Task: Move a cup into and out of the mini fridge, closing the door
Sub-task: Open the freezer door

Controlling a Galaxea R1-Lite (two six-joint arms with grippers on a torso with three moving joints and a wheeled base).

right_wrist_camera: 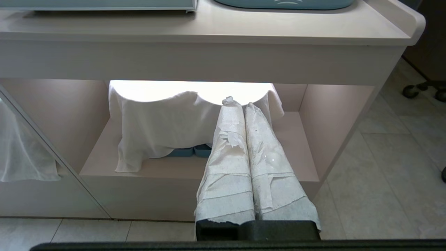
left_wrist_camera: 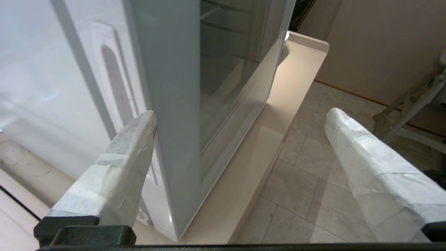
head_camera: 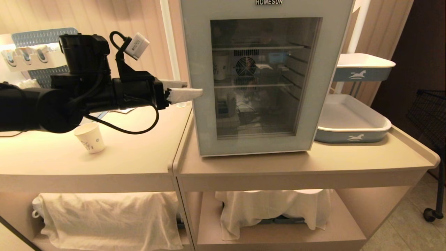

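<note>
The mini fridge [head_camera: 226, 7] stands on the right counter with its glass door [head_camera: 200, 122] shut. Behind the glass, a white paper cup [head_camera: 221, 67] with blue print stands at the left of the lower wire shelf. My left gripper [head_camera: 190, 89] is level at the door's left edge and open, holding nothing. In the left wrist view this gripper [left_wrist_camera: 240, 115] straddles the door's [left_wrist_camera: 167, 87] edge: one fingertip [left_wrist_camera: 146, 120] lies by the recessed handle on the side, the other in front of the door. My right gripper [right_wrist_camera: 240, 103] is shut and empty, low before the counter's lower shelf.
A second paper cup [head_camera: 90, 138] with sparse print stands on the left counter under my left arm. Stacked white-and-blue trays [head_camera: 352, 137] sit right of the fridge. A cup rack [head_camera: 31, 55] hangs at the back left. White cloths [head_camera: 108, 216] cover the lower shelves. A black wire cart [head_camera: 428, 104] is far right.
</note>
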